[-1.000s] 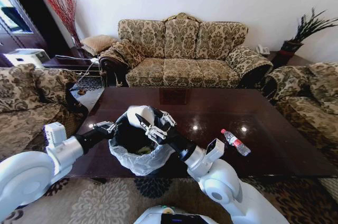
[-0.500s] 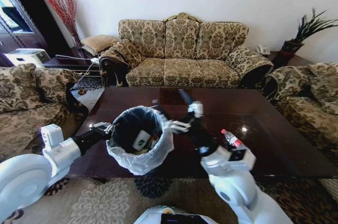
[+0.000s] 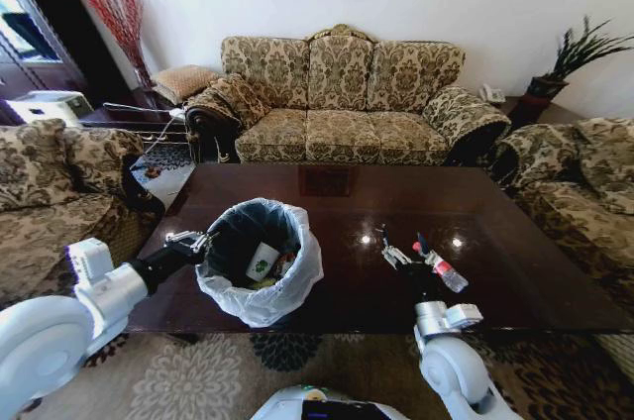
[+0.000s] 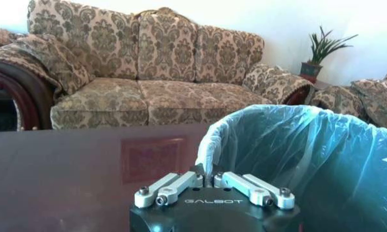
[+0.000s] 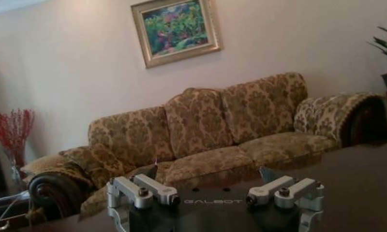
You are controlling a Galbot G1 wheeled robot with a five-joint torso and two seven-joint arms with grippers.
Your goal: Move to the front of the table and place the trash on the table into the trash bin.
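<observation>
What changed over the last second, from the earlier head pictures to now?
The right gripper let a white paper cup drop into the trash bin, then swung away to the right and now hovers open by the bottle. The left gripper stayed shut on the bin's rim; bin, bottle and table kept their places.

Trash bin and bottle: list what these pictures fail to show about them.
- Trash bin: its base, head view, hidden by the bag's overhang and table edge.
- Trash bin contents, left wrist view: blocked by the bag wall.
- Bottle: label unreadable, too small; partly behind the right gripper.
- Left gripper: its grip on the rim, too small.
</observation>
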